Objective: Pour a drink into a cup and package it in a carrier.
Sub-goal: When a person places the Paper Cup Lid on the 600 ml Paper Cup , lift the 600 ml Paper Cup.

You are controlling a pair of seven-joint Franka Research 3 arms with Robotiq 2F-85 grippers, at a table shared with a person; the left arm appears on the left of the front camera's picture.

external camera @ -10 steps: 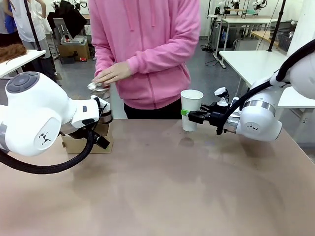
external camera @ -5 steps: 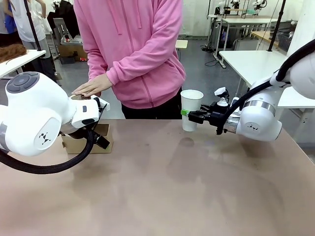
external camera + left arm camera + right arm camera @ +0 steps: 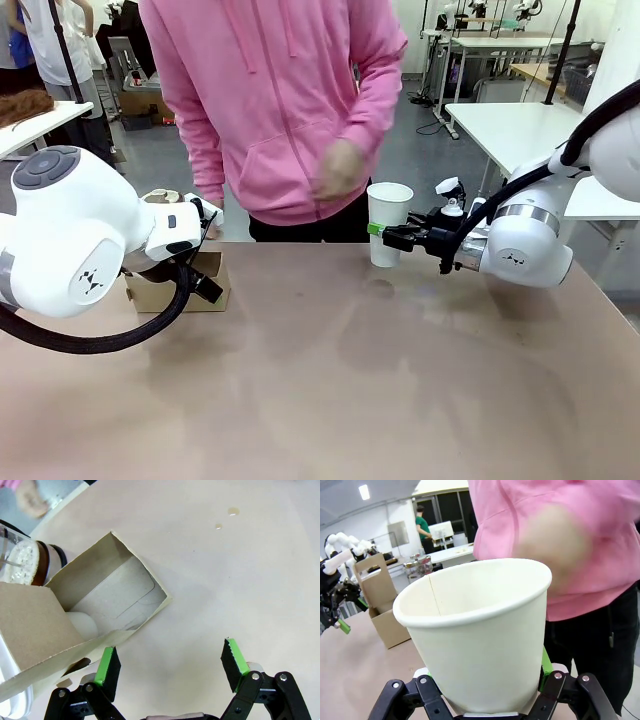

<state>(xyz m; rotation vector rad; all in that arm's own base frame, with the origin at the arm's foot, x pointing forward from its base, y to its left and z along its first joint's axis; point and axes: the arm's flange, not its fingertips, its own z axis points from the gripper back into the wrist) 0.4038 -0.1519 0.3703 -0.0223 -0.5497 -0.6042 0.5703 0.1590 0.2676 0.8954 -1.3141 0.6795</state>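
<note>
The right gripper [image 3: 384, 233] [image 3: 485, 677] was clamped on a white paper cup [image 3: 389, 218] [image 3: 475, 630], green pads pressed to its lower wall, the cup upright near the table's [image 3: 350, 380] far edge. Just beyond it, a person in a pink hoodie stood with one hand [image 3: 339, 170] blurred in front of the body. Over on the other side, the left gripper [image 3: 170, 661] hung with its jaws spread wide and nothing between them, above bare tabletop just beside the brown cardboard carrier [image 3: 30, 625] [image 3: 160, 293]. The glass jug [image 3: 25, 562] with the dark drink stood right behind the carrier.
</note>
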